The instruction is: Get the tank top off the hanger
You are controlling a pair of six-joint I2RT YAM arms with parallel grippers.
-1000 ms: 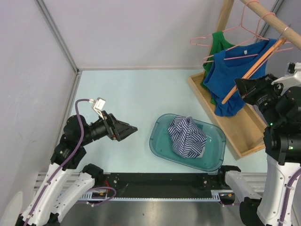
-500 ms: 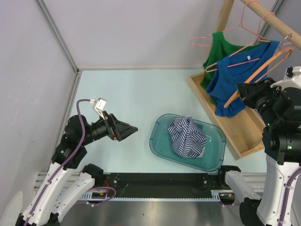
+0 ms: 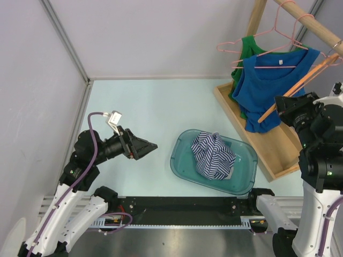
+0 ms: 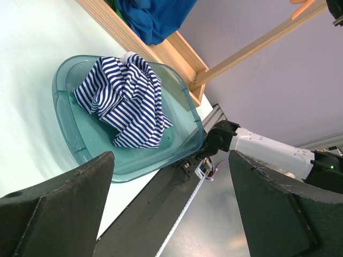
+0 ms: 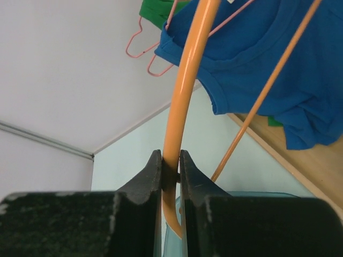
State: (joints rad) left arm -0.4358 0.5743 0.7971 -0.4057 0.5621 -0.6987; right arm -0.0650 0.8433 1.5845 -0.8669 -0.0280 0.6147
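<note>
My right gripper (image 3: 280, 105) is shut on an orange hanger (image 3: 308, 79) that slants up toward the wooden rail (image 3: 308, 20). In the right wrist view the fingers pinch the hanger's curved bar (image 5: 182, 96) at the gripper (image 5: 170, 167). A blue tank top (image 3: 262, 88) hangs on a pink hanger (image 3: 276, 67) just behind it and also shows in the right wrist view (image 5: 268, 69). A green tank top (image 3: 247, 51) hangs further back. My left gripper (image 3: 147, 145) is open and empty, above the table left of the tub; its wrist view shows the jaws wide apart (image 4: 171, 214).
A teal tub (image 3: 185, 166) at the front centre holds a crumpled blue-and-white striped garment (image 3: 214, 154), also seen from the left wrist (image 4: 126, 99). A wooden tray base (image 3: 278, 155) of the rack lies on the right. The pink hanger (image 3: 230, 47) at the back holds the green tank top.
My right gripper has shifted slightly right and down with the orange hanger. The blue tank top has swung on its pink hanger. The left arm has not moved.
</note>
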